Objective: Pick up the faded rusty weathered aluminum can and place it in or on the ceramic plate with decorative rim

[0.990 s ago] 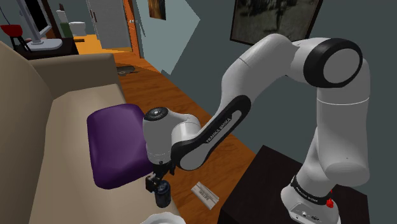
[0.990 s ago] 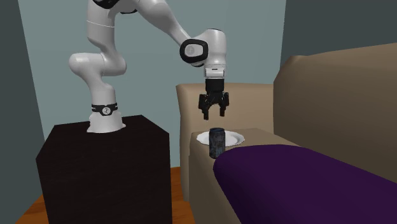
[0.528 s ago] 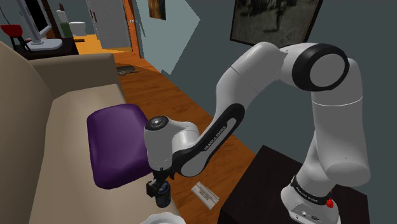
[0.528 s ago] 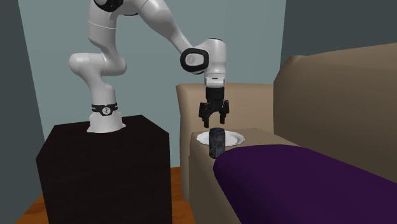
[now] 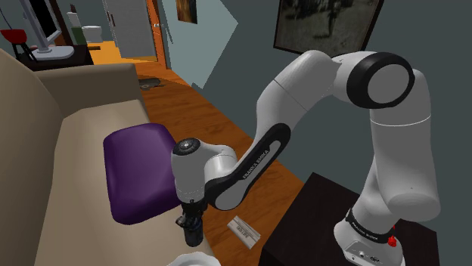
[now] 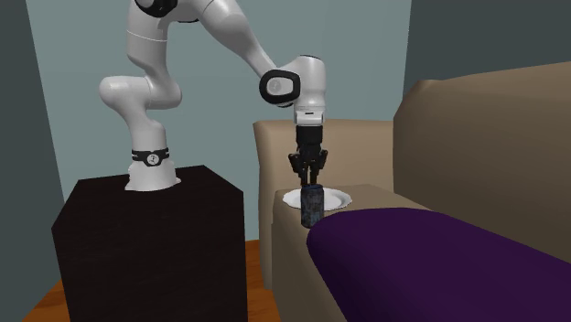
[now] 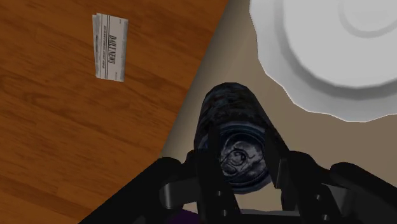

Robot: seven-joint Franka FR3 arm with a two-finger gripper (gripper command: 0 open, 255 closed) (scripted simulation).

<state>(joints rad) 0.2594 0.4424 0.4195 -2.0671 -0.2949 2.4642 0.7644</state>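
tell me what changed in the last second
The gripper dropped straight down onto the dark can, and its fingers, open before, closed against the can's top. The can is not lifted: it stands upright on the tan sofa seat beside the white plate, as before.

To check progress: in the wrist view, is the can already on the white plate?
No, the dark can stands on the tan sofa seat beside the plate.

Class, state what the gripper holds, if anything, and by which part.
The gripper clasps the dark can by opposite sides near its top rim; the can stands on the sofa seat.
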